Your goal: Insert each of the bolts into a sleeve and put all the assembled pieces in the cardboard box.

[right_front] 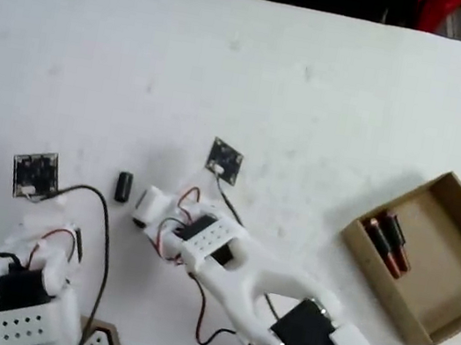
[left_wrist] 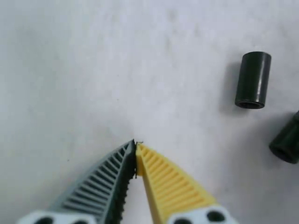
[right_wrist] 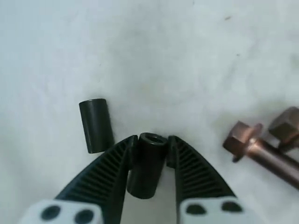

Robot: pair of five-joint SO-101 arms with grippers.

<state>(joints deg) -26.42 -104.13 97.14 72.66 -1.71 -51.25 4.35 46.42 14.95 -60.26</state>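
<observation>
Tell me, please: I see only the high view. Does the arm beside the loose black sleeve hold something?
Observer: Yes. The right gripper is shut on a second sleeve, whose open end points past the fingertips.
Operator: What else lies near it?
Observer: Two copper-coloured bolts lie on the table beside that gripper, close together.
Operator: And the other arm?
Observer: The left gripper is shut, with nothing between its fingers.
</observation>
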